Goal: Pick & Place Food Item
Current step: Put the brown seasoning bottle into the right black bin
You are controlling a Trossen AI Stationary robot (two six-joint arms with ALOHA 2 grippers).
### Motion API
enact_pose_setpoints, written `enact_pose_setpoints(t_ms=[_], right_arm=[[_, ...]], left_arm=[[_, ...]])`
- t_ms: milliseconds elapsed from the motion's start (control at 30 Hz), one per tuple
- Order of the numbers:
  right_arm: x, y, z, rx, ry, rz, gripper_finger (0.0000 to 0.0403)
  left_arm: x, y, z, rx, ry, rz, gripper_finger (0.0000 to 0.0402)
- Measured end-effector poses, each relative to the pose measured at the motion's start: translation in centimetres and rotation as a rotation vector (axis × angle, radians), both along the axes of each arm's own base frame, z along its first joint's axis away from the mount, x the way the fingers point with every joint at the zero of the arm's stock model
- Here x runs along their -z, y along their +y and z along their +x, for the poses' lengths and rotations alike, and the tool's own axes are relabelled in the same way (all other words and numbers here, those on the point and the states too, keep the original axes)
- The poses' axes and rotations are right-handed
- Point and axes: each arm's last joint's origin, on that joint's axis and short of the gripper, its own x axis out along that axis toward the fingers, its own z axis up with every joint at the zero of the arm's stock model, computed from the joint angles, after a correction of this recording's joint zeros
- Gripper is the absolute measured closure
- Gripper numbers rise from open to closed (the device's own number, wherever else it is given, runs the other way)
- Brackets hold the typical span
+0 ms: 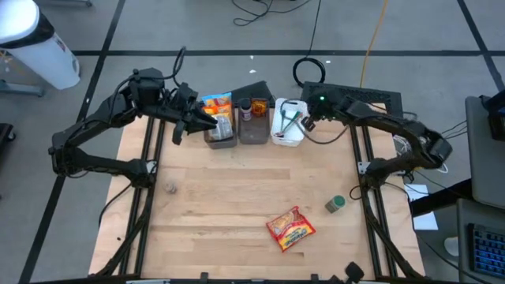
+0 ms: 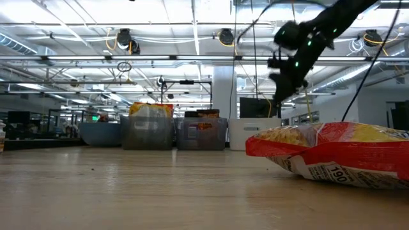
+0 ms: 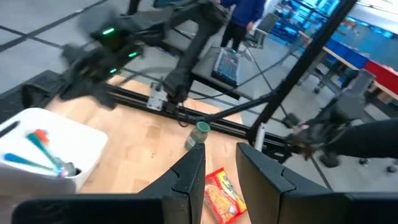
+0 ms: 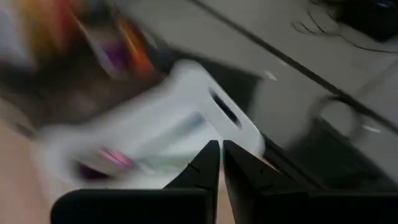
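Presently on the table: one food packet, red and yellow, lying flat near the front edge, right of centre, untouched and well apart from both arms. Its long axis runs diagonally, from the front-left toward the back-right; which end is the top cannot be told. A small green-lidded jar stands just beyond it to the right. Along the back edge, a row of containers: a clear bin already holding orange packets, a second clear bin with a dark bottle, and a white tub with utensils. Left gripper: hovering over the first clear bin, fingers partly apart, nothing between them. Right gripper: raised above the white tub, fingers pressed nearly together, holding nothing. Progress, as judged: some food appears binned; the packet on the table remains to be approached, gripped, carried and placed. No arm is near it yet.
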Motion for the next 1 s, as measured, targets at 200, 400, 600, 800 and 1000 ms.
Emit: enact_pose_setpoints(t_ms=[200,400,600,800,1000], right_arm=[[-5.1,2.1,-1.3,-0.014,-0.427,0.043,0.0389],[-9.8,4.6,-0.3,-0.201,-0.904,0.111,0.0375],[-12.6,8.1,2.5,-0.360,-1.235,0.149,0.0320],[-12.9,12.7,5.7,-0.379,-1.410,0.176,0.0231],[-11.9,16.1,8.3,-0.378,-1.518,0.192,0.0154]], left_arm=[[-0.7,0.1,-2.2,-0.057,-0.021,0.011,0.0304],[-0.9,0.5,-2.5,-0.117,-0.041,0.093,0.0304],[-0.5,1.1,-1.8,-0.191,-0.012,0.106,0.0304],[-0.1,1.3,-1.3,-0.143,0.010,0.069,0.0304],[-1.1,1.0,-1.1,0.021,-0.099,0.053,0.0299]])
